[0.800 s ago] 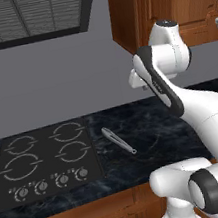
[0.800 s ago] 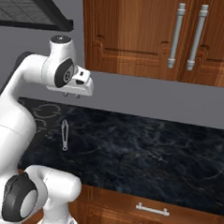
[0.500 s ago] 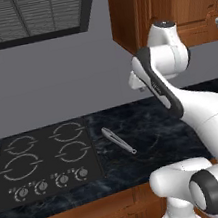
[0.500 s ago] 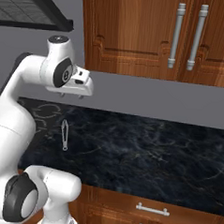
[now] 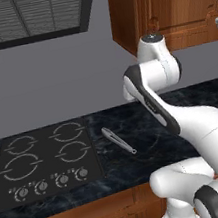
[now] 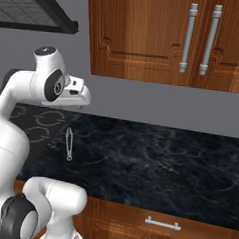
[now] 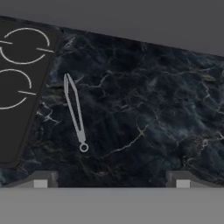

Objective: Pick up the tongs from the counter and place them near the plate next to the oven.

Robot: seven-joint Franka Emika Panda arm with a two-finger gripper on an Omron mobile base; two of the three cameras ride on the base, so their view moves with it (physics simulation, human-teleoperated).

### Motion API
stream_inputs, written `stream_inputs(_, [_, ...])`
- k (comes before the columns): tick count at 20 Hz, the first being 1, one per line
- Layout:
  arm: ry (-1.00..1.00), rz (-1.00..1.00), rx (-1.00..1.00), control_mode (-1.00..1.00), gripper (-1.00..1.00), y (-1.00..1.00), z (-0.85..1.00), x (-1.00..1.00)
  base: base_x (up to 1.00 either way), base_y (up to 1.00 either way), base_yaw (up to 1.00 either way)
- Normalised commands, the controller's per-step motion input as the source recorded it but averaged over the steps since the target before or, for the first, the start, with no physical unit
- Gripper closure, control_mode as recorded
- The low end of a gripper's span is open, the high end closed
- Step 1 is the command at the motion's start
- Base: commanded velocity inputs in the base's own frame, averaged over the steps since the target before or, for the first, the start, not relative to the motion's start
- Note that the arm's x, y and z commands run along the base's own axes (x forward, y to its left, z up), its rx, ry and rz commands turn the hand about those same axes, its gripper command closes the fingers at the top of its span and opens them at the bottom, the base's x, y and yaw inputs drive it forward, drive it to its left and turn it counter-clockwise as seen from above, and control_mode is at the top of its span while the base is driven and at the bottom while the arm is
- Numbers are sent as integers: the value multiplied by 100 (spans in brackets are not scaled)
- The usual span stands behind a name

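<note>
My jaws [image 7: 111, 181] stand wide apart and hold nothing; in my hand view the two dark fingertips [image 7: 40, 180] sit far from each other along the bottom, with bare black stone between them. I hang well above the desk [image 7: 144, 109], my hand up by the grey wall in the right base view [image 6: 77, 96].

The tongs [image 7: 74, 111] lie flat on the black marble-look desk, just beside the cooktop [image 7: 19, 87] and apart from its edge. Their two slim grey arms meet at an end with a small ring, and that ring end points toward me in my hand view, while the spread end points away, toward the wall. In the left base view the tongs [image 5: 118, 140] lie on a slant just right of the cooktop [image 5: 44, 160], near its right-hand burner rings. In the right base view they [image 6: 69, 144] lie on the desk [image 6: 154, 158] below my hand, well clear of it.

Brown wooden cabinets [image 6: 161, 36] with steel handles hang over the desk, and a dark range hood [image 5: 24, 17] hangs above the cooktop.
</note>
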Motion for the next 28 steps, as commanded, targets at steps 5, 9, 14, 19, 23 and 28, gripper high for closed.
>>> stream_inputs(5, [-6, 10, 1, -100, -100, 16, -18, 1, 0, 0, 0])
stream_inputs(9, [-17, 12, 1, -100, -100, 13, -26, 14, 0, 0, 0])
stream_inputs(14, [-15, 11, 3, -100, -100, 7, -26, 22, 0, 0, 0])
stream_inputs(19, [-3, 8, 0, -100, -100, 15, -25, 36, 0, 0, 0])
stream_inputs(23, [0, 6, 1, -100, -100, 1, -24, 46, 0, 0, 0])
stream_inputs(28, [11, -1, 0, -100, -100, 20, -22, 43, 0, 0, 0])
